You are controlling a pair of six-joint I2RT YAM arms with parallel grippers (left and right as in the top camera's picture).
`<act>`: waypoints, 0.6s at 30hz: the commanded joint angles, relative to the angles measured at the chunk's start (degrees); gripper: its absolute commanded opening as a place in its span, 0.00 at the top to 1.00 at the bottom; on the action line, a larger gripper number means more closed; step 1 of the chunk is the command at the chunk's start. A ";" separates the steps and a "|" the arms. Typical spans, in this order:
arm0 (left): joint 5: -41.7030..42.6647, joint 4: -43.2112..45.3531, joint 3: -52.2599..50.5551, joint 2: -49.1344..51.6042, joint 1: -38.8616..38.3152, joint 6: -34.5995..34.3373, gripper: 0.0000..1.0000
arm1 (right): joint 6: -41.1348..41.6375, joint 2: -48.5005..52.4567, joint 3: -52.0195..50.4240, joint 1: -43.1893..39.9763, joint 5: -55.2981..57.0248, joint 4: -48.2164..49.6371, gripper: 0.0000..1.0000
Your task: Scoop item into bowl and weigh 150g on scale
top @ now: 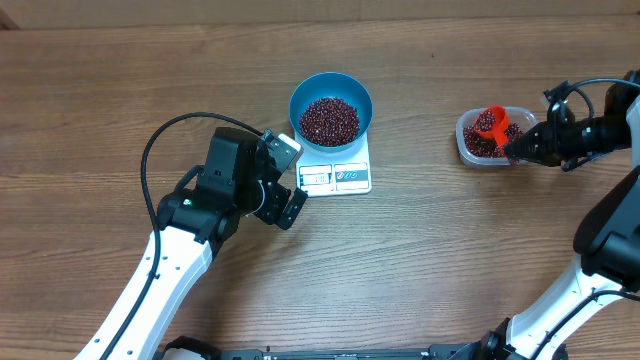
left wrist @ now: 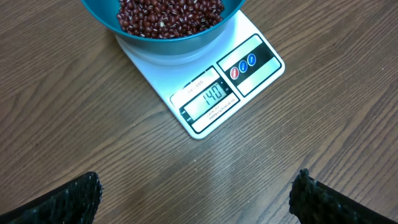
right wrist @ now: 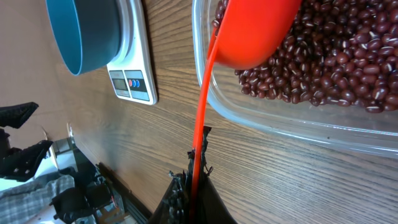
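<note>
Tabletop (top: 100,100) first: wood grain across your whole overhead view, with both arms reaching in from the near edge. Your left arm (top: 190,215) lies left of centre. The left gripper (top: 290,180) is spread wide and holds nothing, hanging just beside the scale's left edge. On the left wrist camera its two dark fingertips (left wrist: 81,199) sit at the bottom corners with bare wood between them.

Your right arm (top: 610,240) comes in at the far right. The right gripper (top: 515,148) is clamped on the thin handle (right wrist: 202,112) of the scoop (top: 492,122).

The bowl (top: 297,100), bright blue, stands on the far part of the scale (top: 335,177), above centre, and hides most of the platform. The clear tub (top: 463,130) rests well to the right of it, on the table.

The orange-red scoop has its cup inside the tub, over the beans there. You see its underside on the right wrist view, so whether it carries anything is hard to tell.

Beans (top: 330,120) fill the bottom of the bowl in a dark red-brown heap, and more lie in the tub.

The display (left wrist: 210,96), on the scale's near edge, faces the left wrist camera and looks to read 140.
</note>
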 commanded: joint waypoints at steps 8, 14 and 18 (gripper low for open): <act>-0.33 0.04 -0.11 0.31 0.20 -0.66 0.00 | -6.88 0.00 0.50 -0.15 -7.58 -3.21 0.96; -0.33 0.04 -0.11 0.31 0.20 -0.66 0.00 | -7.91 -0.44 1.07 0.02 -12.15 -3.91 0.96; -0.33 0.07 -0.11 0.33 0.20 -0.66 0.01 | -7.91 -0.63 1.07 1.27 -15.39 -3.91 0.96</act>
